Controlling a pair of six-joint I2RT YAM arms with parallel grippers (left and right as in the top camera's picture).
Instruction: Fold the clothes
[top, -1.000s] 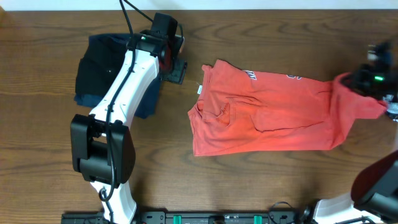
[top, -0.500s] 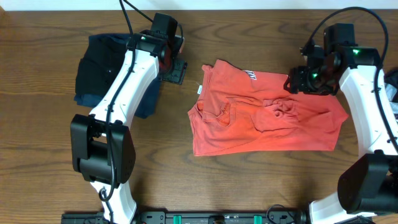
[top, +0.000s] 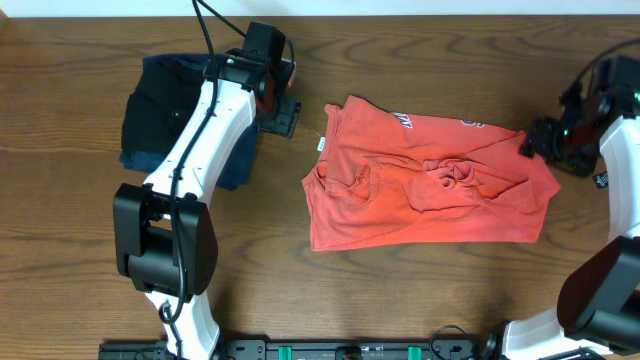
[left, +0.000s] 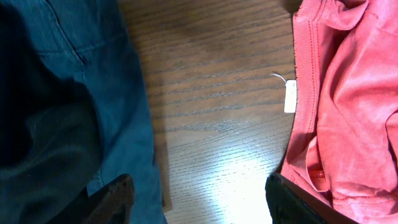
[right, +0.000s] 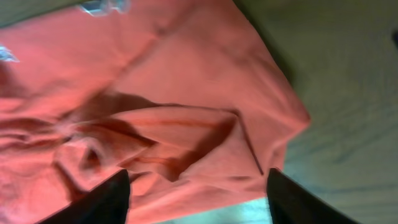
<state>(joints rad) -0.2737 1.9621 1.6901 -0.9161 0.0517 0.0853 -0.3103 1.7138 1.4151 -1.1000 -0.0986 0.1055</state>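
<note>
"What colour is that T-shirt (top: 420, 185)?"

"Coral-red all over. It has white lettering (top: 403, 120) along its twelve o'clock edge and a small white tag (left: 290, 96) at its nine o'clock side."

"And the pile over at nine o'clock?"

"That's a black garment (top: 150, 105) lying on a navy-blue garment (left: 118, 93). The tabletop (top: 80, 250) is dark brown with streaky wood grain."
</note>
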